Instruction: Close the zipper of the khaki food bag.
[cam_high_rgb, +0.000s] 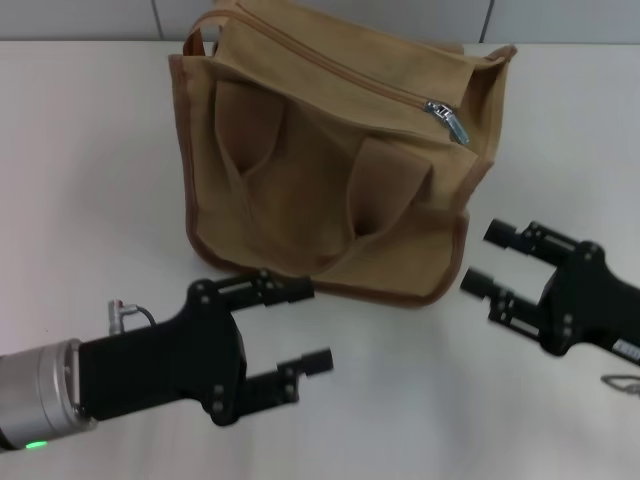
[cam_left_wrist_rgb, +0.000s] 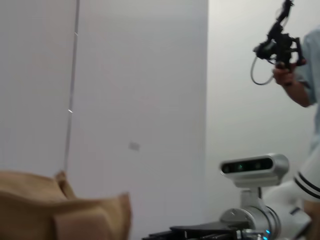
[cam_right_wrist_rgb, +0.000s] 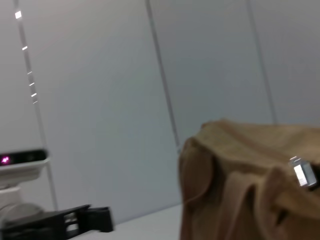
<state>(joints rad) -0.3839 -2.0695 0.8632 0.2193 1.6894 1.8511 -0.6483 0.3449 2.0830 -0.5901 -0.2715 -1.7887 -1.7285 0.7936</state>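
The khaki food bag (cam_high_rgb: 330, 170) stands on the white table, tan canvas with brown trim and two looped handles hanging down its front. Its zipper (cam_high_rgb: 330, 62) runs along the top, and the silver pull tab (cam_high_rgb: 447, 118) lies at the right end. The bag also shows in the left wrist view (cam_left_wrist_rgb: 60, 210) and the right wrist view (cam_right_wrist_rgb: 250, 185), where the pull tab (cam_right_wrist_rgb: 303, 171) glints. My left gripper (cam_high_rgb: 305, 328) is open, low in front of the bag. My right gripper (cam_high_rgb: 482, 262) is open, just right of the bag's lower right corner.
The white table (cam_high_rgb: 90, 180) spreads around the bag, with a tiled wall behind. A small metal ring (cam_high_rgb: 622, 383) on my right arm shows at the right edge. In the left wrist view a person (cam_left_wrist_rgb: 300, 65) holds a device, beside my right wrist camera.
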